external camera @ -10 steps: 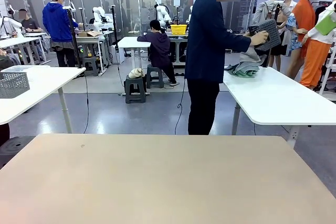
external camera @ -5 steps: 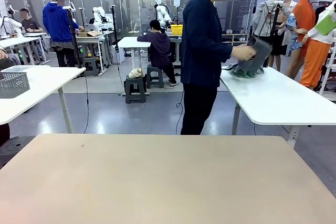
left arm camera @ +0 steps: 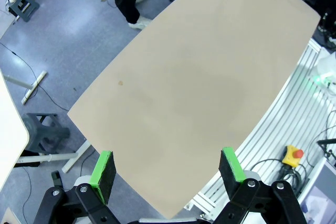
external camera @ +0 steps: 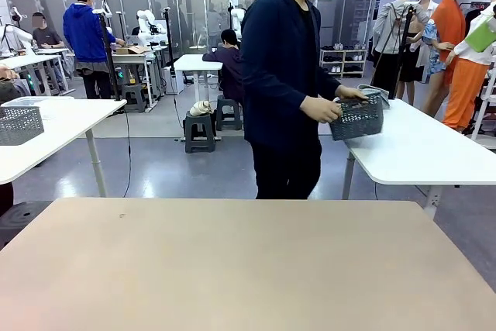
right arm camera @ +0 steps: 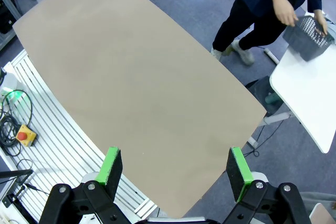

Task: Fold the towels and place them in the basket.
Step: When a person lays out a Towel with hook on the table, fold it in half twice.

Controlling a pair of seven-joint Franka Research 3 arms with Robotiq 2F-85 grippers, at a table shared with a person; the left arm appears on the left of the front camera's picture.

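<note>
Presently, both pairs of fingers are seen spread as wide as they go, with nothing held between them: the left gripper (left arm camera: 167, 167) and the right gripper (right arm camera: 174, 166) are each poised high over the bare tan table (external camera: 232, 269). Nothing of the task lies within reach of either. The basket (external camera: 358, 117) is found far beyond the right fingertips, past the table's far edge, carried by a person with 2 hands, one on each end, just beside a white side table (external camera: 418, 153). It is seen as a dark grey rectangular box with lattice walls; whether towels lie inside cannot be told. It is judged light and stiff, best taken by 1 long rim. Towels would be expected to be limp, light and easily bunched, so best pinched at 2 corners of a short hem.
</note>
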